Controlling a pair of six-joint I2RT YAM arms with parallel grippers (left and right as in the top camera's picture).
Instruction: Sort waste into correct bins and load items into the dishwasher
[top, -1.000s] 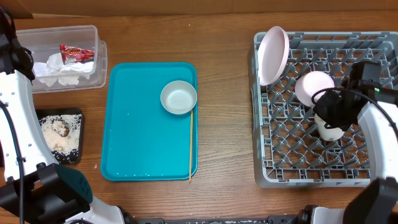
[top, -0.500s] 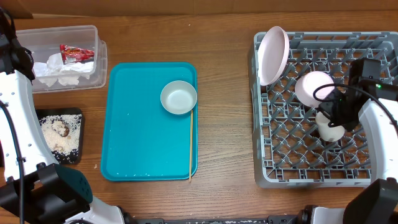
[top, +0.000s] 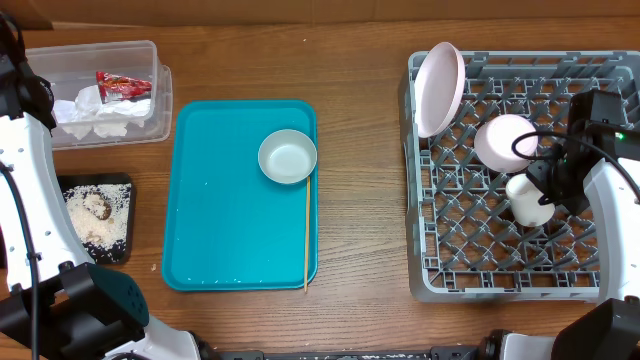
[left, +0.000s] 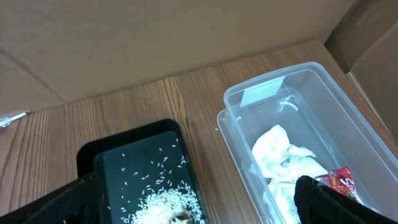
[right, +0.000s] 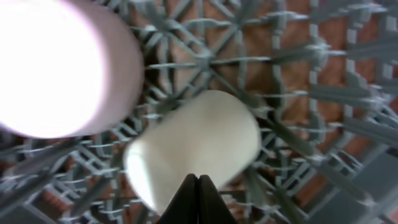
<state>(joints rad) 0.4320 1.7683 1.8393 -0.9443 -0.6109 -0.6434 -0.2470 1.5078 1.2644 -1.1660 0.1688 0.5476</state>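
Right gripper (right: 199, 198) with its fingers pressed together and nothing between them. It hangs just over the small white cup (right: 193, 146), which lies on its side on the lattice of the dish rack (top: 450, 270) directly beyond my fingertips. Whether they touch it, I cannot tell.

Up and to the left of the tips, a small pink bowl rests bottom-up among the pegs, close beside the cup. That closeness is my worry: the cup looks round and unpropped, so if my closed tips brush it as I lift away, it could roll into the bowl or knock it askew. Seen from overhead, a dark cable from my arm also loops across that bowl, and a careless swing might drag on it.

Well away to the left of this gripper, the grey-white bowl (top: 288, 157) sits on the teal tray (top: 220, 220), not yet loaded — reaching for it with tips together would only shove it.

My left gripper (left: 199, 205) stands wide apart over the black tray (left: 127, 132) and clear tub (left: 267, 79).
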